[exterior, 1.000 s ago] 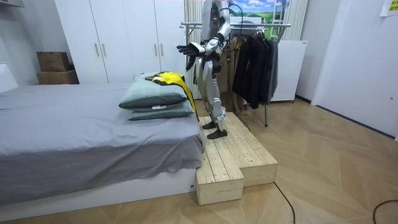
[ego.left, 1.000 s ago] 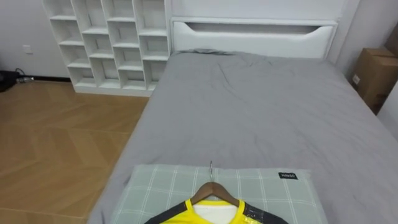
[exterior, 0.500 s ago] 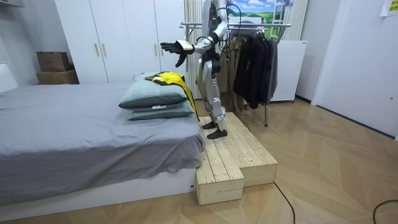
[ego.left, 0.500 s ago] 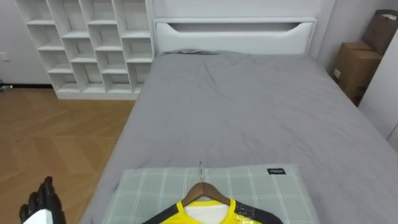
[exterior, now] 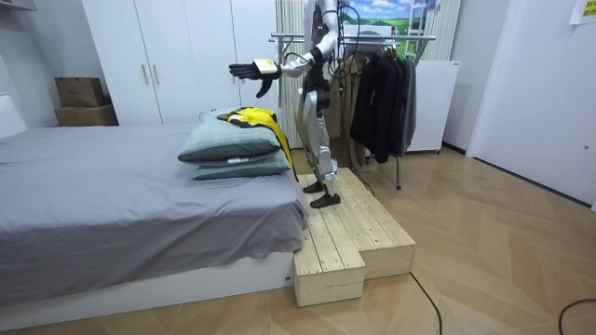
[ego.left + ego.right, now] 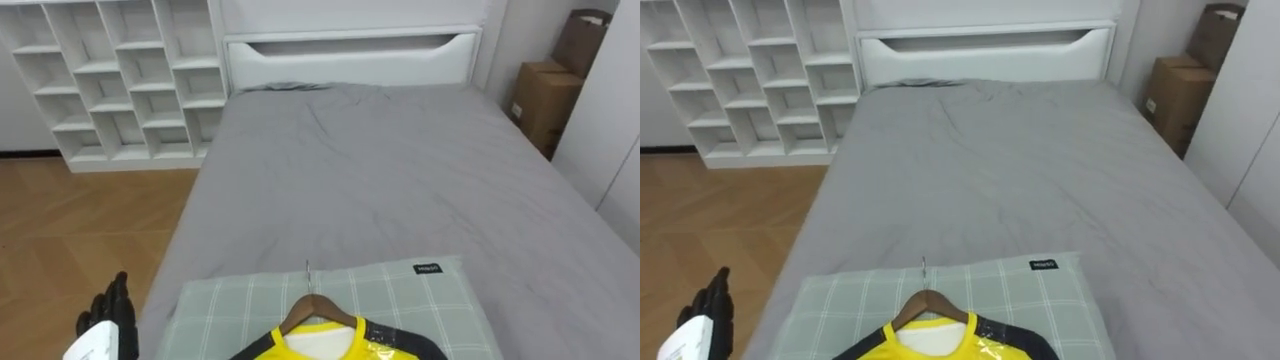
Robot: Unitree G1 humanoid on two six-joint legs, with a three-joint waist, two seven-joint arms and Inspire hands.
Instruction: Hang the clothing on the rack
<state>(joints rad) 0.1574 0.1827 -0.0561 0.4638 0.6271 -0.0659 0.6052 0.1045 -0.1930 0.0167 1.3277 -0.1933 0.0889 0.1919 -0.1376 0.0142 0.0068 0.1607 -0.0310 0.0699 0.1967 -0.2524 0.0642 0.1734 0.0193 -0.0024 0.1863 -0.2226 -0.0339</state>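
Eyes on the shirt (image 6: 335, 343): yellow with dark shoulders, already on a wooden hanger (image 6: 316, 306), lying flat on the checked pillow (image 6: 425, 300) at the near end of the bed (image 6: 370, 170). With the hook (image 6: 308, 271) pointing toward the headboard, free, nothing gripping it.

Off to the left of the pillow, out over the floor beside the bed, the left hand (image 6: 108, 315): fingers straight and spread, holding nothing, well apart from the hanger. From across the room, same hand (image 5: 244, 70) raised high and stretched out toward the bed, above the pillow stack, from a standing spot on the wooden platform (image 5: 346, 237) at the bed's foot. Right behind, the rack (image 5: 372, 39) with dark clothes on it.

Looks like the reach before the pick-up, then; no grasp made yet, nothing hung. Next up, by the look of it: swing that hand in to the right and down onto the hanger's neck, curl round it just below the hook, lift clear of the pillow. Then a turn toward the rack. Worth watching for the shirt sliding off one shoulder on the lift.
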